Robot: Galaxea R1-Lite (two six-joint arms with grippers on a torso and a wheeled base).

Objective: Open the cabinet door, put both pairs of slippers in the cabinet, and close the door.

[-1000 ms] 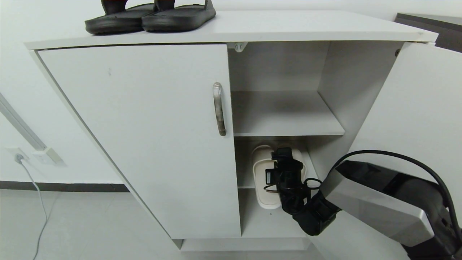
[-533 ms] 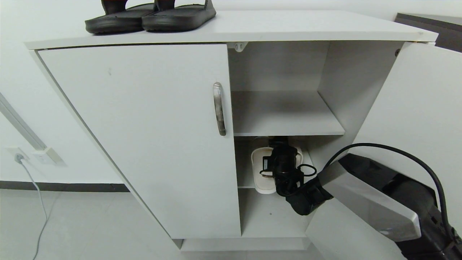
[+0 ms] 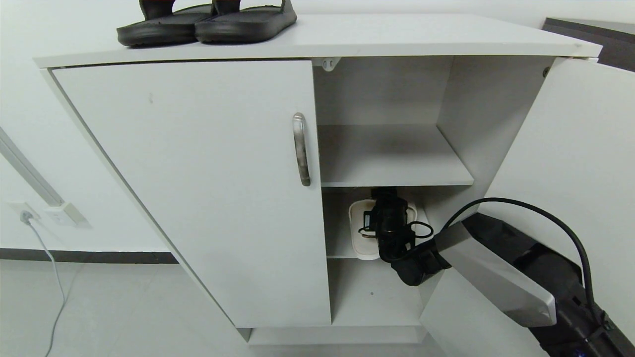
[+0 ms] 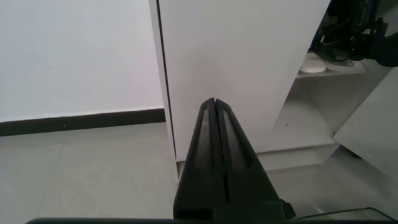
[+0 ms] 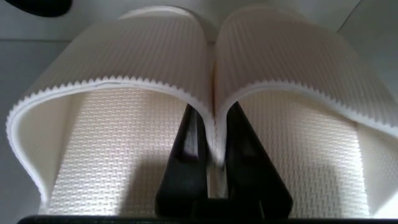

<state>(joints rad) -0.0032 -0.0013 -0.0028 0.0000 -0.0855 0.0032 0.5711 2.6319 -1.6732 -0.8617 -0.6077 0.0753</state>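
We note the right pincer (image 5: 214, 140) nipping the white slippers (image 5: 124, 81) by their adjoining straps at the lower shelf's (image 3: 340, 248) front edge inside the open cabinet (image 3: 491, 114), black slippers (image 3: 208, 25) at the cabinet top's front-left corner, left pincer (image 4: 214, 102) pressed together.

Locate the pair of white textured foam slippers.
Head view: the white textured foam slippers are in the white cabinet's open right half, at the second shelf down, pinched by the right hand.

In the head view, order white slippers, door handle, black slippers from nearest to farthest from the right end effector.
1. white slippers, gripped, inside the cabinet
2. door handle, on the closed door
3. black slippers, on the cabinet top
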